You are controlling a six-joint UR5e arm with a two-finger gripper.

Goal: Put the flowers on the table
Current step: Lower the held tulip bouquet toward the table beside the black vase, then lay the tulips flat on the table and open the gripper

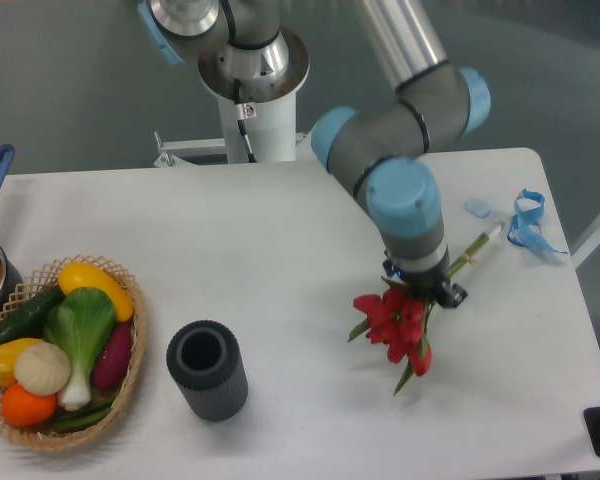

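The white worktop (280, 260) is beneath everything in view. My arm (400, 150) reaches down over its right half, the wrist pointing almost straight down, so that my jaws (417, 293) are mostly hidden beneath the wrist housing. I cannot tell from this view whether they are apart or closed, nor whether they grip anything.

The flowers (395, 325) are low over the worktop, at my jaws. The red buds fan out toward the near edge, just below and left of the jaws, with green leaves showing among them. The pale stems run the other way, up and to the right, emerging past the wrist and ending near the far right corner. The bunch therefore passes through the place where the jaws are, buds on one side, stem ends on the other. Whether it rests on the worktop I cannot tell.

A basket of vegetables (60, 350) sits at the near left edge. A dark ribbed cylinder (207, 370) stands upright beside the basket, well apart from the flowers. A blue ribbon (528, 222) lies near the right edge, just beyond the stem ends.
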